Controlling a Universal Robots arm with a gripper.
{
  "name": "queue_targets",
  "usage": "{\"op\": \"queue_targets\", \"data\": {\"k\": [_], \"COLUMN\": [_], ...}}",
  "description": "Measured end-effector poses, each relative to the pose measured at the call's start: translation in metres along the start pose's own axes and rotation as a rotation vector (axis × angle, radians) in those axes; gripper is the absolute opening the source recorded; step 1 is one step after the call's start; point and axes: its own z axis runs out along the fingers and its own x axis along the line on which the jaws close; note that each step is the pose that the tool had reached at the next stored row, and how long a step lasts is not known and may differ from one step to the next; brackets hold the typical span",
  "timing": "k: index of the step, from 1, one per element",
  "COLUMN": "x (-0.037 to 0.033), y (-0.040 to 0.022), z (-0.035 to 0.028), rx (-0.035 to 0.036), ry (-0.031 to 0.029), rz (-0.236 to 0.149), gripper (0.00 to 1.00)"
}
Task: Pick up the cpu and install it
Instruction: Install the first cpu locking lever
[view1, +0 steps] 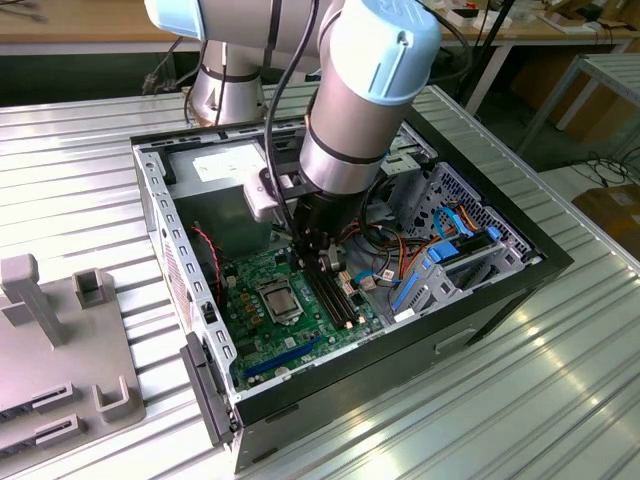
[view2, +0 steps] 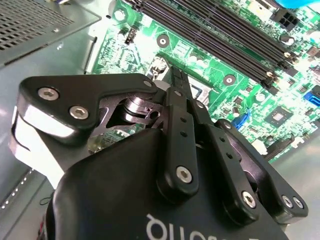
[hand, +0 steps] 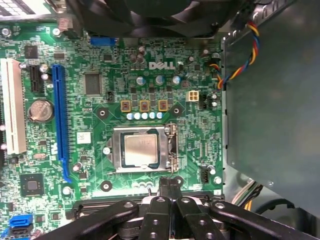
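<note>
Exterior view, left to right. At the lower left of the frame a grey fixture block (view1: 60, 340) rests on the ribbed metal table (view1: 560, 400). At centre stands the open computer case (view1: 350, 290), its green motherboard (view1: 300, 310) exposed. The cpu (view1: 279, 299) sits in its socket (view1: 278, 300) at the centre-left of the board, silvery face upward. The robot arm (view1: 360, 90) descends from the upper centre of the frame, and the gripper (view1: 322, 262) hangs just right of the socket, over the dark memory slots (view1: 335, 295). Coloured cables (view1: 440, 240) and blue drive-bay latches (view1: 420, 285) fill the right side of the case.

First wrist view. A long blue expansion slot (hand: 59, 120) and a coin cell (hand: 40, 110) lie at the left. The cpu (hand: 141, 150) occupies the frame's centre, seated inside the metal socket frame (hand: 145, 150); the gripper (hand: 170, 187) appears at the lower centre, just below the socket and apart from it. Its fingers are pressed together and hold nothing.

Second wrist view. The gripper (view2: 175, 80) points toward the board (view2: 220, 55) at the upper centre, tips together.

Judgement: the chip appears already seated. To work well here, keep the tips square to the socket, avoid sideways load on the chip, and stay clear of the memory slots and the latch lever (hand: 173, 145) on the socket's right edge.
</note>
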Motion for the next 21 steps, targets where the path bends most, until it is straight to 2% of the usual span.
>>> {"op": "queue_targets", "data": {"k": [6, 11, 21], "x": [0.0086, 0.0147, 0.0217], "y": [-0.0002, -0.0004, -0.0006], "z": [0.0002, 0.0031, 0.0104], "rx": [-0.0001, -0.0001, -0.0002], "ry": [-0.0001, 0.0000, -0.0001], "rz": [-0.002, -0.003, -0.003], "gripper": [0.11, 0.11, 0.11]}}
